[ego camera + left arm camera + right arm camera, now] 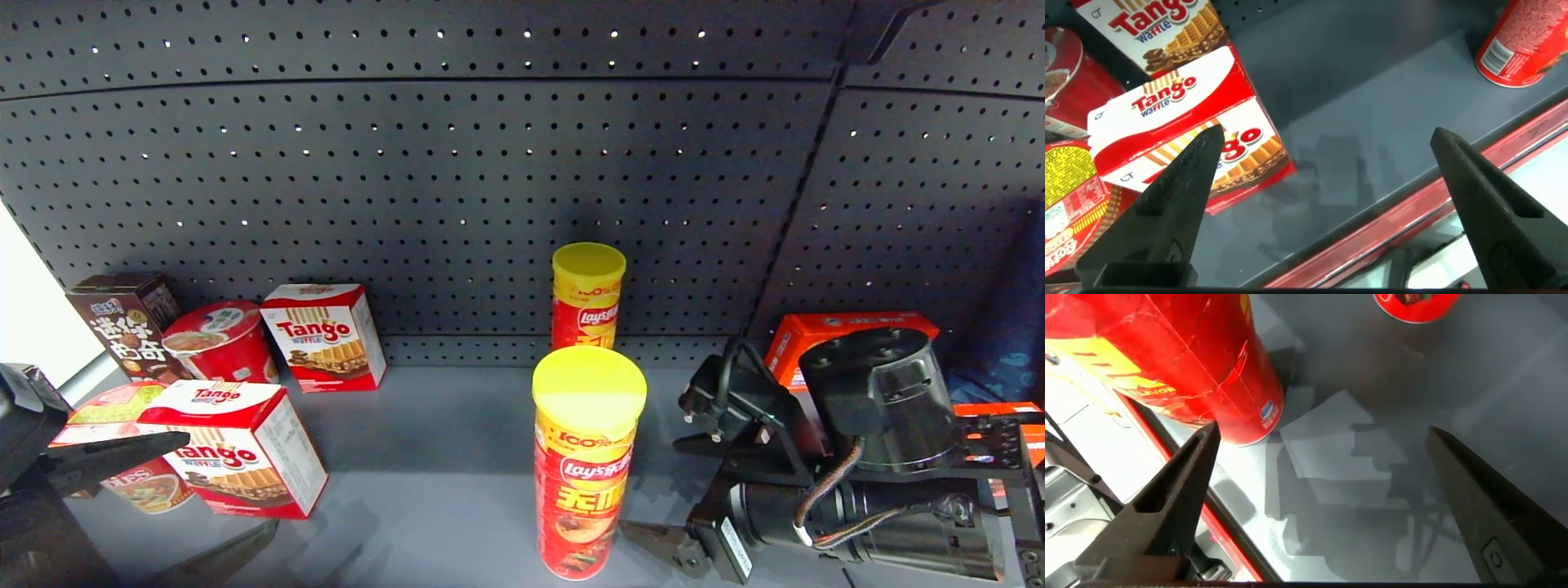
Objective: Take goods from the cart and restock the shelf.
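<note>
A grey shelf [441,441] runs across the frame, backed by a dark pegboard panel [408,180]. Two tall red chip cans stand on it, each closed with a yellow lid, so their contents are hidden. The front can [584,465] is at lower centre, near the shelf's red front edge [1208,514]. The rear can [587,298] stands straight behind it, against the panel, with bare shelf between the two. Both are upright, long axis vertical, lid on top, printed face turned to the front.

At left, goods crowd together. A wafer box [237,453] stands at lower left, a second wafer box [326,335] behind it near the panel. A sealed red noodle cup [219,339] sits beside that second box, with a brown box [126,322] further left. Another noodle cup [147,486] sits at the far lower left, just beside the front wafer box and partly hidden. An orange box [816,331] shows at right, behind the right arm.

The left end effector [175,506] hangs at the lower left corner, its fingers spread wide and holding nothing, one finger crossing in front of the front wafer box. The right end effector [1323,433] is at lower right, just beside the front can, also spread wide and empty. One of its fingers [653,539] points toward the can's base.
</note>
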Motion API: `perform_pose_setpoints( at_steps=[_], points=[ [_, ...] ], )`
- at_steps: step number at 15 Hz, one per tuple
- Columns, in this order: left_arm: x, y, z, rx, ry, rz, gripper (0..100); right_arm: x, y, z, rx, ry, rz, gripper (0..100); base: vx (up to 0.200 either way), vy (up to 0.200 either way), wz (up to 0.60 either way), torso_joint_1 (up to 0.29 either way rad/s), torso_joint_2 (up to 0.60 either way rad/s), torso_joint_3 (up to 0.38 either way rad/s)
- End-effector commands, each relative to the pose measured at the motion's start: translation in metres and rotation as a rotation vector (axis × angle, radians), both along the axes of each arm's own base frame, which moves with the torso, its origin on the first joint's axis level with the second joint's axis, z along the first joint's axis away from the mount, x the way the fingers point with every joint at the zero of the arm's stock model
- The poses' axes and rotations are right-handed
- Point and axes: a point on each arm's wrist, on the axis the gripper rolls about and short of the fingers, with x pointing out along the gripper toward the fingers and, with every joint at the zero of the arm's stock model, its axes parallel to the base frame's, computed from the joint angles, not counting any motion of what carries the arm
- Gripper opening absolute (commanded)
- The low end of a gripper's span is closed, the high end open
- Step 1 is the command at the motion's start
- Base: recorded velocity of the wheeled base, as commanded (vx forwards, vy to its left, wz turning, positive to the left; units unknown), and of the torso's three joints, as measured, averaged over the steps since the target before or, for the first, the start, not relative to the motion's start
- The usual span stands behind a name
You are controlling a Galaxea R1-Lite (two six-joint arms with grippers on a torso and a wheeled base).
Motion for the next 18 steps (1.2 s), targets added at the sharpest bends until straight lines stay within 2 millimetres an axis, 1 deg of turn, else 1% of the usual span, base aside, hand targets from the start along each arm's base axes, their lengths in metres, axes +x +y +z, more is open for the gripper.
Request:
perform_pose_setpoints(
  at_steps=[1,7,10,15,18],
  points=[
    [-0.001,0.0,0.0,-0.001,-0.003,0.0,100,0.0,0.002,-0.001,-0.003,0.003,0.006,100,0.0,0.0,0.0,0.0,0.0,0.0],
    [-0.002,0.001,-0.004,0.003,0.011,0.0,100,-0.003,0.005,-0.002,-0.004,0.006,0.022,100,0.0,0.0,0.0,0.0,0.0,0.0],
    [-0.002,0.001,-0.005,0.003,0.011,0.0,100,-0.003,0.002,-0.001,-0.001,0.005,0.012,100,0.0,0.0,0.0,0.0,0.0,0.0],
    [-0.002,0.001,-0.005,0.003,0.011,0.0,100,0.007,-0.006,-0.001,-0.001,0.002,-0.033,100,0.0,0.0,0.0,0.0,0.0,0.0],
    [-0.002,0.001,-0.005,0.003,0.012,0.0,100,0.013,-0.001,-0.001,-0.001,0.002,-0.034,100,0.0,0.0,0.0,0.0,0.0,0.0]
  ],
)
